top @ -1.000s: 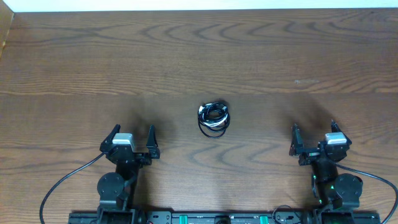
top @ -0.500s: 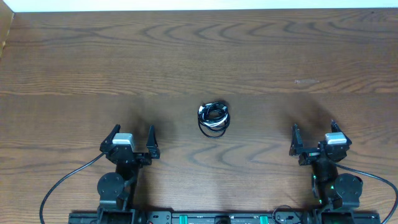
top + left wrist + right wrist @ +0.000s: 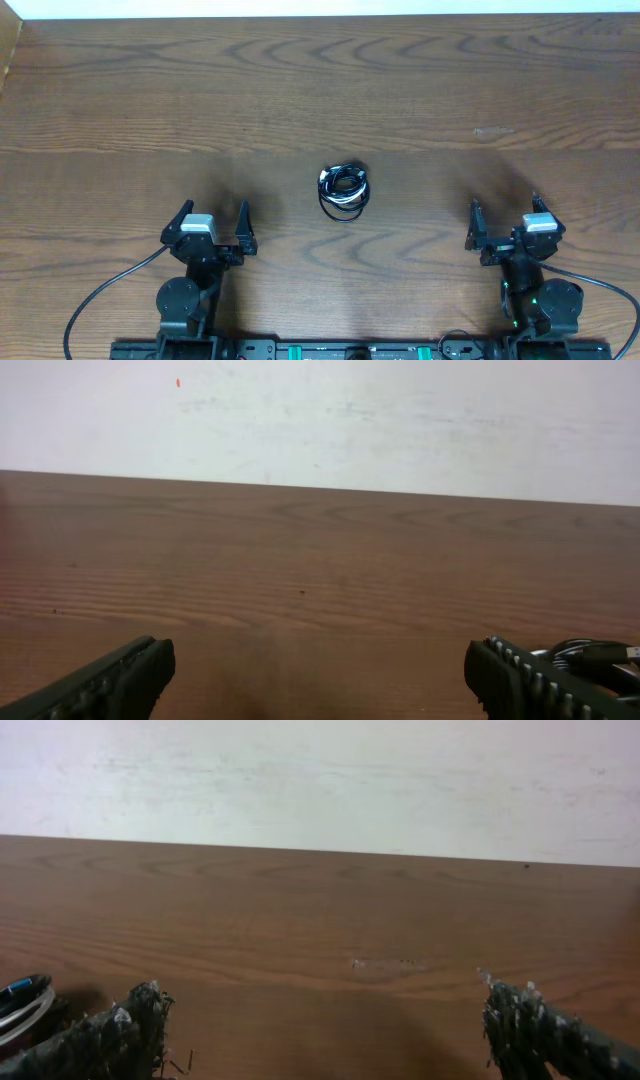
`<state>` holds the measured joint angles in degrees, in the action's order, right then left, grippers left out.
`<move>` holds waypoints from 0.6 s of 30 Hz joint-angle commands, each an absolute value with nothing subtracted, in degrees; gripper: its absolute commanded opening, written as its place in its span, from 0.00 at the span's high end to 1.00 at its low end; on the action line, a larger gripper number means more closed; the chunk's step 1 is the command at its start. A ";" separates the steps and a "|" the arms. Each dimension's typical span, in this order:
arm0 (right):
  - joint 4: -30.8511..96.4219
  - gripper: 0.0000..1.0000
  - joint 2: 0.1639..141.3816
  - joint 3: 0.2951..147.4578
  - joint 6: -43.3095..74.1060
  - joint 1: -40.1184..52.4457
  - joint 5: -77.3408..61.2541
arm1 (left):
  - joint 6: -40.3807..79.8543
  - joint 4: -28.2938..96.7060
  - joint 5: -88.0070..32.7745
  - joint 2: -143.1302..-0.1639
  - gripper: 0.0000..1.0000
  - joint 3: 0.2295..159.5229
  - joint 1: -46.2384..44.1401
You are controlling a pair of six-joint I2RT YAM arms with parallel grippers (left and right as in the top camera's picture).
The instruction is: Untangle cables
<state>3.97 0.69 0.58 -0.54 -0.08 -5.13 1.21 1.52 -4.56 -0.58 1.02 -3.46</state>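
The cables (image 3: pixel 343 190), bunched between the wide-open, empty left end effector (image 3: pixel 213 215) and right end effector (image 3: pixel 504 208), could be dragged whole if one strand were pinched.

Looks like a robotics lab: bare wood-grain worktop (image 3: pixel 320 90) against a plain white wall (image 3: pixel 400 420), left arm (image 3: pixel 190 285) and right arm (image 3: pixel 535 290) mounted on a black base rail (image 3: pixel 330 351) along the bottom edge.

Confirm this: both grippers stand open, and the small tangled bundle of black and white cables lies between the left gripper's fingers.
Wrong. The overhead view shows the small tangled bundle of black and white cables lying on the brown wooden table, well apart from the left gripper; the rest holds.
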 commanded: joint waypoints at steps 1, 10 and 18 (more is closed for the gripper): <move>4.01 0.01 0.75 0.32 -1.15 0.47 -4.75 | 0.23 3.81 -5.10 -0.23 0.02 0.23 -3.18; 4.03 0.01 0.75 0.32 -1.15 0.47 -4.75 | -0.73 3.81 -3.44 -0.23 0.02 0.23 -3.18; 4.01 0.01 0.75 0.32 -1.15 0.47 -4.73 | 15.20 2.92 -13.98 -0.38 0.02 0.27 -3.33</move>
<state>3.97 0.69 0.58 -0.54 -0.08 -5.13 4.34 1.26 -5.80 -0.58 1.02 -3.46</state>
